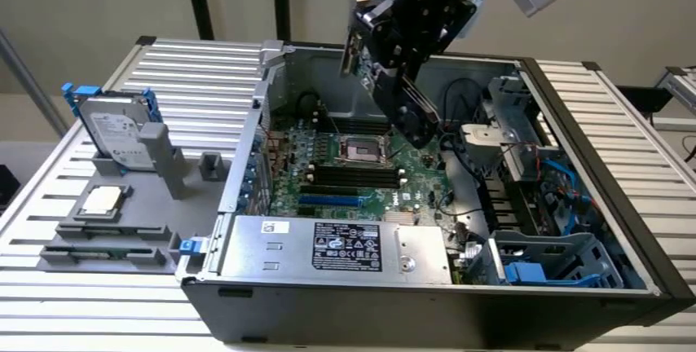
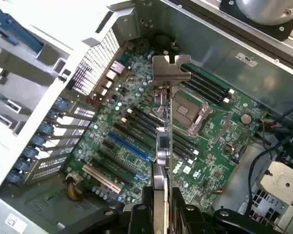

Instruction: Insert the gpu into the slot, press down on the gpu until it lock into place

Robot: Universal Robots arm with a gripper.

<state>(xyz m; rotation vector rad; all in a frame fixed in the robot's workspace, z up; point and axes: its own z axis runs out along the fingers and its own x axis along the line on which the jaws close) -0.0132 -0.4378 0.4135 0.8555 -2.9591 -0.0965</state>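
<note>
The gpu hangs tilted in the air over the open computer case, above the motherboard. My gripper is shut on its upper edge. In the wrist view I see the gpu edge-on, running away from my gripper, with its silver bracket at the far end. The blue slot lies on the motherboard near the power supply, below the card and toward the exterior view's left. In the wrist view the slot sits beside the card's edge and has nothing in it.
Black memory slots and the CPU socket lie under the card. A power supply lies along the case's front wall, and a blue drive cage and cables crowd the exterior view's right. A grey hard drive stands outside on a fixture.
</note>
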